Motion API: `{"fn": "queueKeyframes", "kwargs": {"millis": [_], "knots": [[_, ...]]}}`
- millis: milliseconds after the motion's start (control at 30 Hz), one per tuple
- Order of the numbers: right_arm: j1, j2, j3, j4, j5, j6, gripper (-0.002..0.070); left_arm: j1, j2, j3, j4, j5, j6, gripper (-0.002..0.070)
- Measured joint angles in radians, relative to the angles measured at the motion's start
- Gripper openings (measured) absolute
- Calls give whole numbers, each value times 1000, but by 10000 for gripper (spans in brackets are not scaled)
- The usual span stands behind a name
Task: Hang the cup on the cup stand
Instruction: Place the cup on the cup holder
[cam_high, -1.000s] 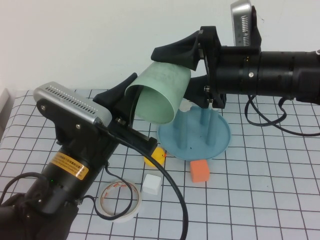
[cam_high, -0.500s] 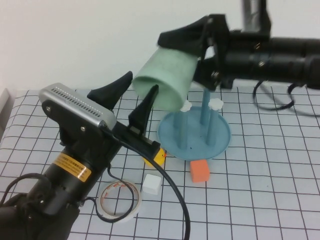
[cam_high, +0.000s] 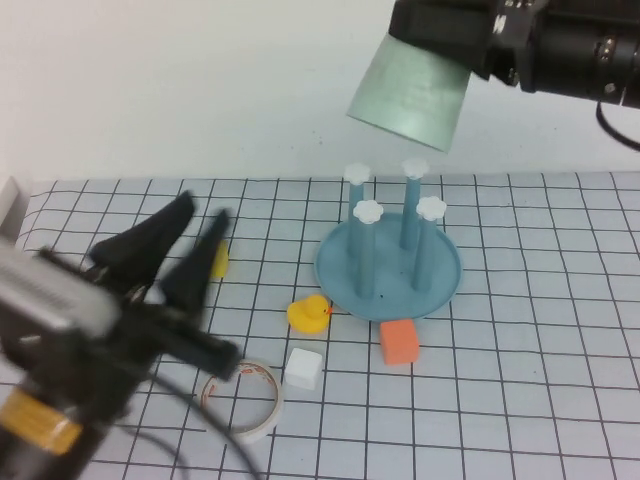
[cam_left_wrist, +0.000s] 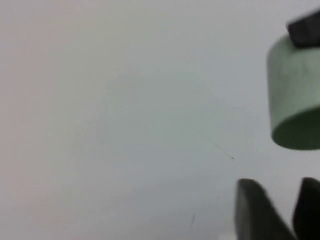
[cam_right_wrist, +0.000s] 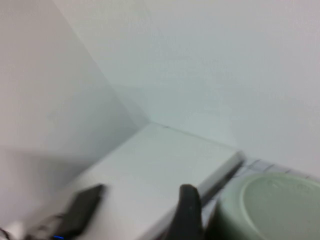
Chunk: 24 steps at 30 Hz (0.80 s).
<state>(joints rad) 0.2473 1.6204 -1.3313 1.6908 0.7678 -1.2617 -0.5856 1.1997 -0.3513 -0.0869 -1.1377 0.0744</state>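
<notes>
The pale mint-green cup hangs tilted in the air, high above the cup stand, with its mouth facing down and to the left. My right gripper holds its upper end at the top right. In the right wrist view one dark finger lies against the cup. The stand's blue posts with white flower caps are bare. Low at the left, my left gripper is open and empty, well clear of the cup. In the left wrist view its fingers sit below the distant cup.
On the gridded mat in front of the stand lie a yellow duck, an orange cube, a white cube and a tape roll. A small yellow object sits just behind the left gripper. A white wall closes the back.
My left gripper let go of the cup and pulled back down to the left. My right gripper carried the cup up and to the right, above the stand.
</notes>
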Motion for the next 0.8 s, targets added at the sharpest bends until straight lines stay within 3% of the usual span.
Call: {"fn": "queueKeyframes", "kwargs": {"millis": [100, 200, 467, 800], "knots": [[0, 0, 0, 0, -44, -186, 571, 0, -99, 31, -68, 109, -18, 78], [2, 0, 0, 0, -92, -366, 571, 0, -206, 38, -155, 329, -18, 21], [22, 53, 0, 2, -180, -655, 571, 0, -396, 43, -200, 722, 58, 0], [22, 260, -132, 4, -199, -681, 570, 0, -427, 48, -198, 784, 85, 0]]}}
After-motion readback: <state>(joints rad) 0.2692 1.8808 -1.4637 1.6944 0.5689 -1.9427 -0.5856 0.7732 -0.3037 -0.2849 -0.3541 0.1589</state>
